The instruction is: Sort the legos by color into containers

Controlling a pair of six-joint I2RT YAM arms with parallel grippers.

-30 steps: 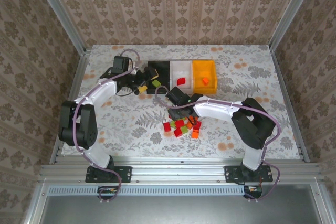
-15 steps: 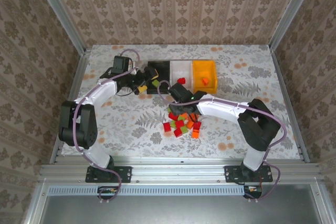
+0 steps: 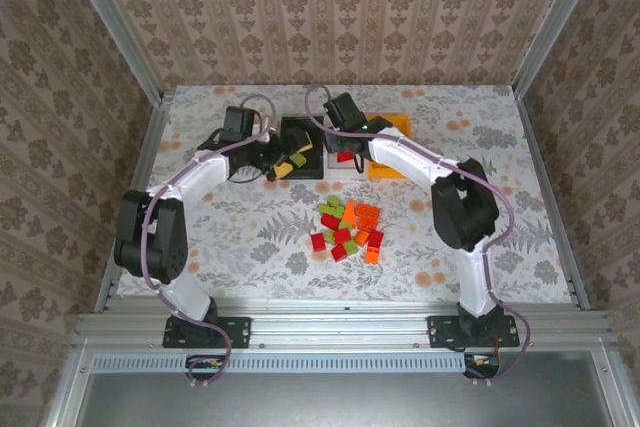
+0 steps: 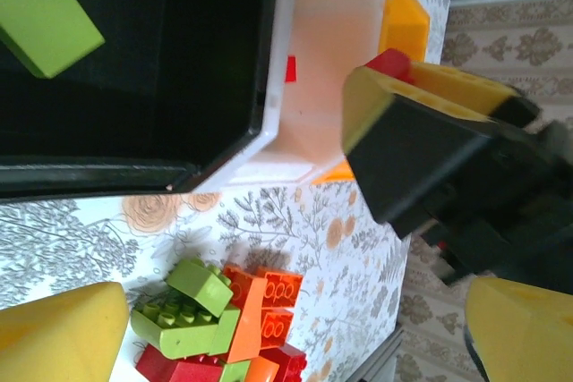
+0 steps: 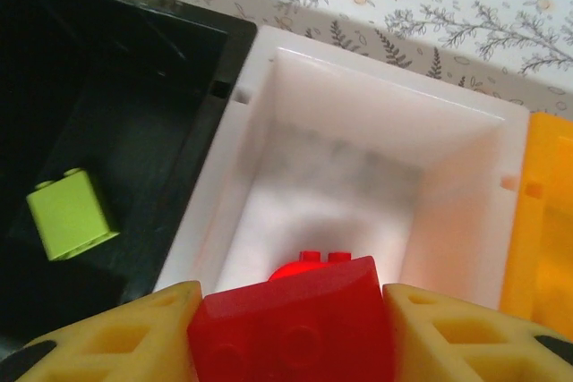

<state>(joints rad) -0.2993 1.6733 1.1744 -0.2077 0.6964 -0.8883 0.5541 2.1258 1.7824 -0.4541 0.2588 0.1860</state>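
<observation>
Hanging over the white bin [image 5: 300, 96], right claw [image 5: 291, 300] pinches red lego [image 5: 294, 333].

Beige damask-papered walls [image 3: 330, 17] enclose a leaf-and-flower-patterned tabletop [image 3: 250, 237], edged by aluminium rails [image 3: 340, 327].

Three bins in a row at the far middle of the tabletop [image 3: 220, 232]: left bin [image 5: 134, 69], middle bin [image 5: 376, 123], right bin [image 5: 537, 221], walls touching. One lego [image 5: 72, 214] lies in the left bin, another [image 4: 290, 69] in the middle bin. Pile of legos [image 3: 348, 232] on the tabletop before the bins, apart from them. Right claw [image 5: 291, 328] over the middle bin, a block [image 5: 295, 306] between its fingers. Left claw [image 3: 283, 159] at the left bin's near side.
</observation>
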